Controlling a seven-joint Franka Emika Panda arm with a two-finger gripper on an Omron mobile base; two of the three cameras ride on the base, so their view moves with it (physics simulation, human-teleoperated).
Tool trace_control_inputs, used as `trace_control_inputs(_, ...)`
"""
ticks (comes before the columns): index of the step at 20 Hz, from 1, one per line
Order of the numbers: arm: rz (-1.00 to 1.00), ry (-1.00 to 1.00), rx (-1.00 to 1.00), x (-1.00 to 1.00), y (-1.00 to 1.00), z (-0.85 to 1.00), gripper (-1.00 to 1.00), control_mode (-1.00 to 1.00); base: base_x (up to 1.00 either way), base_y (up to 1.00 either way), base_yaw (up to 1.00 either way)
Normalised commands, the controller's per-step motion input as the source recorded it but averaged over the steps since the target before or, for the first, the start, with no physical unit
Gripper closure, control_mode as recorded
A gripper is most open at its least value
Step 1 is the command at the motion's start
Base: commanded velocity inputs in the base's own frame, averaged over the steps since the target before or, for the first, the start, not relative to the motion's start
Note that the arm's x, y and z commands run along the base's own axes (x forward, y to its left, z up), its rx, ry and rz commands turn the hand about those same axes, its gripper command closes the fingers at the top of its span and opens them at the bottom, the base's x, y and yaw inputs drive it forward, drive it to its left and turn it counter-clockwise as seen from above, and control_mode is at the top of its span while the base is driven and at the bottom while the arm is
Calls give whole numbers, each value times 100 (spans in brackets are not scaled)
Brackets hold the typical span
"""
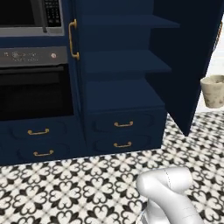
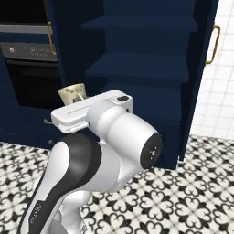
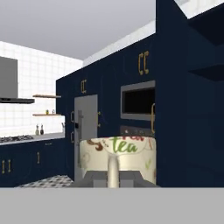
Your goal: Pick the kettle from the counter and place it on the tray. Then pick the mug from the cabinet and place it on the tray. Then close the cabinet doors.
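Observation:
My gripper (image 3: 113, 176) is shut on the mug (image 3: 118, 155), a cream mug with a "tea" print; its loop handle stands between my fingers. The same mug (image 1: 213, 91) hangs in the air at the right edge of the left base view, outside the cabinet (image 1: 124, 65). In the right base view the mug (image 2: 72, 94) peeks out behind my white hand. Both cabinet doors stand open: the right door (image 1: 188, 57) swings out toward me, and the left door (image 1: 75, 52) lies back beside the oven. The shelves I see are bare. The kettle and the tray are out of view.
A black oven (image 1: 35, 89) and a microwave (image 1: 30, 17) sit left of the cabinet. Brass-handled drawers (image 1: 124, 124) lie below the shelves. The floor (image 1: 87, 188) is patterned tile. A white tiled wall (image 2: 219, 100) is at the right. A far counter with a hob (image 3: 17, 139) appears in the hand view.

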Motion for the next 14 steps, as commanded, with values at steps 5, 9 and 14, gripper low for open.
trace_control_inputs(5,0,0,0,0,0,0,100,100,-58,34,23)
trace_control_inputs(9,0,0,0,0,0,0,100,100,-44,42,25)
trace_control_inputs(14,0,0,0,0,0,0,100,100,-25,54,34)
